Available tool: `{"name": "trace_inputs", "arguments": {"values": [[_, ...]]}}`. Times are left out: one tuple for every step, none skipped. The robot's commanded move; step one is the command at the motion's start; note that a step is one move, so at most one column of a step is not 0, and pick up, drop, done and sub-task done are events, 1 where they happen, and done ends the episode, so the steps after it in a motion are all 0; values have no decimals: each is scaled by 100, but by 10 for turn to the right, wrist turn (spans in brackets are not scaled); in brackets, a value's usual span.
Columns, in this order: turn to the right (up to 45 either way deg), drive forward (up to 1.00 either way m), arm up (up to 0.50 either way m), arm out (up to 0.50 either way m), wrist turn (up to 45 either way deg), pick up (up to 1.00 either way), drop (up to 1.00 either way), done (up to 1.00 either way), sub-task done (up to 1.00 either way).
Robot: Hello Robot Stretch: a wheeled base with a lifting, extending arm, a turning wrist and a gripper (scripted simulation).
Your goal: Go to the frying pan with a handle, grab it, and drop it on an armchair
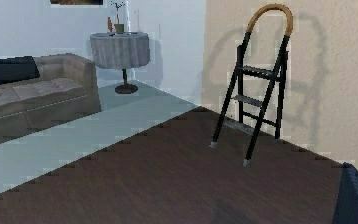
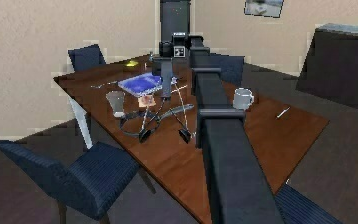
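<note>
Frying pan (image 2: 152, 120), seemingly the dark shape on the desk (image 2: 287, 135), is awaiting your grab, needing the jaws at its handle; whether they're holding anything cannot be told.

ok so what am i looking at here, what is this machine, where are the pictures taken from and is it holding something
It is a wheeled robot with one long arm ending in a claw. One picture looks ahead from the robot: a sofa, a round table and a stepladder on a dark floor. The other looks out to the side where the arm reaches: the dark bar is the arm, stretched over a wooden table with blue chairs around it. On that table are a white mug, a grey cup, a flat blue thing and bits too small to name. Because things lie on the table right by the claw, I cannot tell whether it holds anything.
</note>
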Motion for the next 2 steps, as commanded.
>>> {"name": "trace_inputs", "arguments": {"values": [[0, 0, 0, 0, 450, 0, 0, 0, 0], [0, 0, 0, 0, 450, 0, 0, 0, 0]]}}
